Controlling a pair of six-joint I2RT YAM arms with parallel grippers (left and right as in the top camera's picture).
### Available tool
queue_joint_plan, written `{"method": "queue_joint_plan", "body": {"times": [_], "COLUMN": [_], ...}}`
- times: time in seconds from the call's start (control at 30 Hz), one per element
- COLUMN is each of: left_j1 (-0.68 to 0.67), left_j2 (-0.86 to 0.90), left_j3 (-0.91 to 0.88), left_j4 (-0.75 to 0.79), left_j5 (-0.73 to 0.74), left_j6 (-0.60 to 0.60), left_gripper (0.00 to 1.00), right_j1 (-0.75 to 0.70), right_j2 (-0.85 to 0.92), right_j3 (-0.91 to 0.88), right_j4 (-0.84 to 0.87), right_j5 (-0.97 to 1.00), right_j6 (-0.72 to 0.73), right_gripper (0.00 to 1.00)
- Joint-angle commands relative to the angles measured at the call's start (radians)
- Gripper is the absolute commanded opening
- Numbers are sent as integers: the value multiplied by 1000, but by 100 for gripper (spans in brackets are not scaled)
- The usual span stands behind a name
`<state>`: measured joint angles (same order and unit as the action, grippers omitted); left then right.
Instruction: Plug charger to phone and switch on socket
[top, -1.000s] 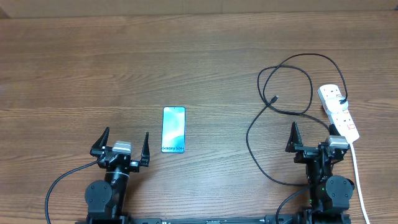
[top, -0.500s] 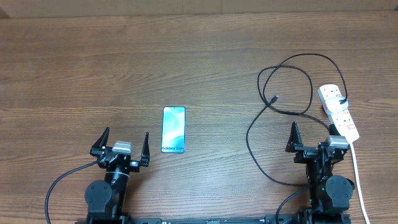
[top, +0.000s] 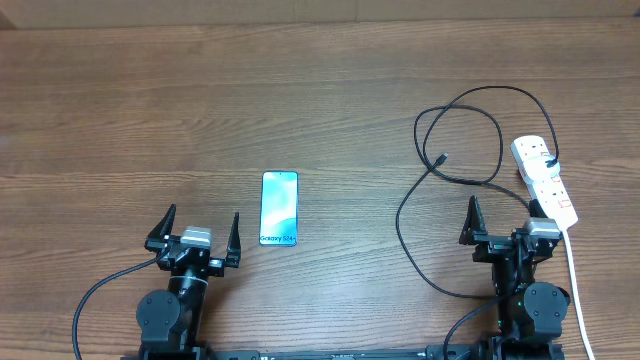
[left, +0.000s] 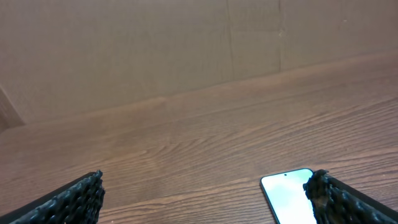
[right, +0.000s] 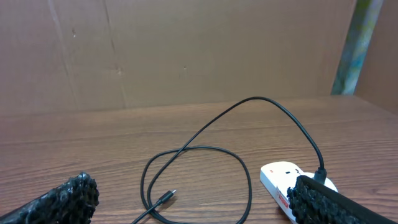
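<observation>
The phone (top: 280, 208) lies flat on the table, screen up, left of centre; its top end shows in the left wrist view (left: 287, 198) beside the right finger. The charger cable (top: 468, 180) loops at the right, its free plug tip (top: 440, 159) lying loose on the table; the tip also shows in the right wrist view (right: 168, 196). The white socket strip (top: 543, 178) lies at the far right with the cable plugged in; it also shows in the right wrist view (right: 280, 182). My left gripper (top: 195, 233) is open and empty, near the phone. My right gripper (top: 505, 222) is open and empty, beside the socket.
The socket's thick white cord (top: 577, 290) runs down toward the front right edge. A brown cardboard wall (right: 186, 50) stands behind the table. The wooden table (top: 150, 110) stretches wide to the left and back.
</observation>
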<state>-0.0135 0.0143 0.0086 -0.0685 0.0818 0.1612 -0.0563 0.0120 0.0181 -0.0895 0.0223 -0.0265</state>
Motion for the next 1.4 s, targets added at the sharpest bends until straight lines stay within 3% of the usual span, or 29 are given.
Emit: {"method": "queue_joint_plan", "body": {"times": [0.0,0.77,0.83,1.07,1.2,1.37], "left_j1": [-5,-6,-6,-6,-6,-6], "left_j2": [5,5,5,5,5,10], "left_j3": [-4,-4,-3,4,54,189], "left_j4": [-4,3,6,31,41,10], "left_j5": [-6,6,82,105,164,114], "left_j6": [19,15,-65,-534,-589,-595], "left_gripper": [100,100,100,100,100,100], "right_j1": [5,5,5,5,5,5], "right_j2": [-8,-8,-8,-8,-8,-8], "right_j3": [-10,-10,-10,-10,-10,-10], "right_j4": [8,8,8,8,8,8], "right_j5": [-6,-6,-6,-6,-6,-6], "right_j6": [-7,-7,-7,-7,-7,-7], "right_gripper": [100,100,100,100,100,100]}}
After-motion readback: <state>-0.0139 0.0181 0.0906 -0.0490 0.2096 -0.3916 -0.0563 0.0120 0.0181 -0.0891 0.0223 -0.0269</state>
